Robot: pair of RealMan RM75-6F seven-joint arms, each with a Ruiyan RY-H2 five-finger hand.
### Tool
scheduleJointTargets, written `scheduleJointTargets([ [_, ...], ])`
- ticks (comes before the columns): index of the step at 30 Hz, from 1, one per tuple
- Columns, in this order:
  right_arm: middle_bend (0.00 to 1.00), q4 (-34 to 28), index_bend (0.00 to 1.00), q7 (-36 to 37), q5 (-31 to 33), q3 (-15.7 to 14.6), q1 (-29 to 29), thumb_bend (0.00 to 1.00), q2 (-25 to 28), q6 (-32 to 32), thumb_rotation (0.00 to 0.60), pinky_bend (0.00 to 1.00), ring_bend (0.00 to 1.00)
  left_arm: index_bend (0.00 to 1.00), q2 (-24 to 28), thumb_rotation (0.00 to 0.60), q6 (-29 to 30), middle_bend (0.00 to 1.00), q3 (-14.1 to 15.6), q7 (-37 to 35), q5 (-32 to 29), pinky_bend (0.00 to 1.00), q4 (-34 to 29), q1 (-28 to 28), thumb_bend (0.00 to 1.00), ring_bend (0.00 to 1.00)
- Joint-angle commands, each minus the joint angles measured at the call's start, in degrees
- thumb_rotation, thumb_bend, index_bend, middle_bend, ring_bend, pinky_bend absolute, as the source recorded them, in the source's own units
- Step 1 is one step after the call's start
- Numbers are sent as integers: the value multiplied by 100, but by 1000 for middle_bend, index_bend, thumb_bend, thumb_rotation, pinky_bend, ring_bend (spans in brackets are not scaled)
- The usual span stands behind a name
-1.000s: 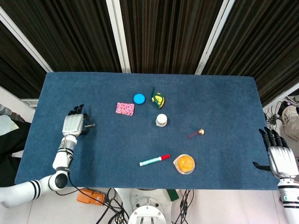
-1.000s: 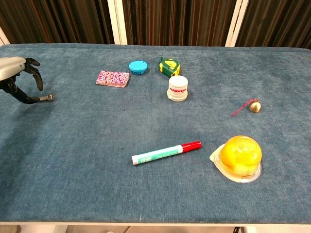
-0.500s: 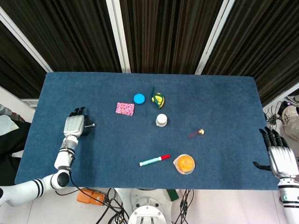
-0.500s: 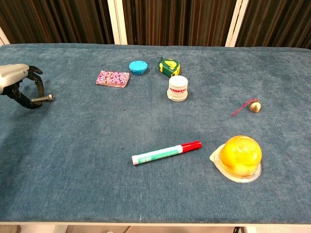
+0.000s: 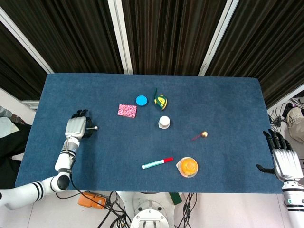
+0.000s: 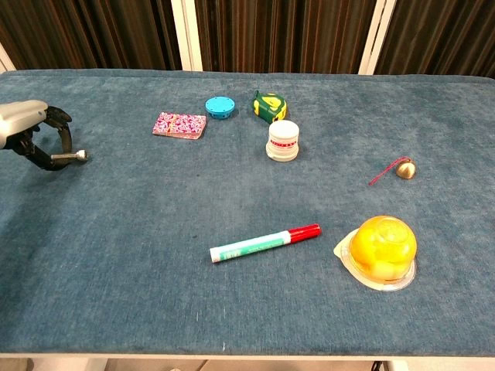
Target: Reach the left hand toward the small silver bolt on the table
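Blue cloth desk (image 5: 228, 99), dark curtains behind. Your left hand (image 6: 31, 131) near left edge, fingers curled around small silver bolt (image 6: 68, 156), apparently pinching it; bolt's long axis points toward desk centre. Your right hand (image 5: 284, 159) idle, fingers spread, off right edge.

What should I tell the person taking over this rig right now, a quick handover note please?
Left robot hand: at the table's left edge, fingers curled round the small silver bolt, which appears pinched at its near end.
Right robot hand: open, idle off the table's right edge, holding nothing.
Done: the reach; the hand is on the bolt.
Left: confirm the hold. From these views I can't tell if the bolt is lifted off the blue table.
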Motion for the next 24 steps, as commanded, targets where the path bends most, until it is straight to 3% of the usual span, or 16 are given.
scheduleJointTargets([
  [1,74,-10,51,10,17,2,0,161,1,-10,600,187,67,583,202,600,19,103,-89,-107,33,147,-269,4,470,20],
  [8,74,-29,51,22,52,12,-11,161,9,2,600,186,67,604,1023,600,-211,104,-398,-463,-119,147,-1301,-10,504,20],
  [17,75,-47,51,34,95,29,-20,161,16,12,600,187,68,609,2494,600,-281,118,-911,-652,-308,147,-2769,-171,509,21],
  [24,75,-43,51,48,125,44,-24,161,20,18,600,187,67,608,3239,600,-216,118,-1053,-519,-578,147,-3406,-374,509,20],
])
